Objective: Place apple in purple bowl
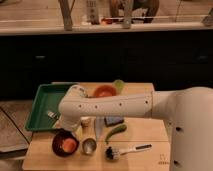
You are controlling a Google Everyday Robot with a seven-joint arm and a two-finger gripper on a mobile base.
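Note:
A dark purple bowl (57,146) stands at the front left of the wooden table. A round orange-red apple (69,144) lies inside it. My white arm reaches in from the right and bends down over the bowl. My gripper (69,128) is just above the bowl's far rim, largely hidden under the wrist.
A green tray (42,102) lies at the left with a small item in it. An orange bowl (104,91) and a green cup (119,85) stand at the back. A metal cup (89,146), a green vegetable (116,132), a blue item (114,120) and a black brush (120,151) are near the bowl.

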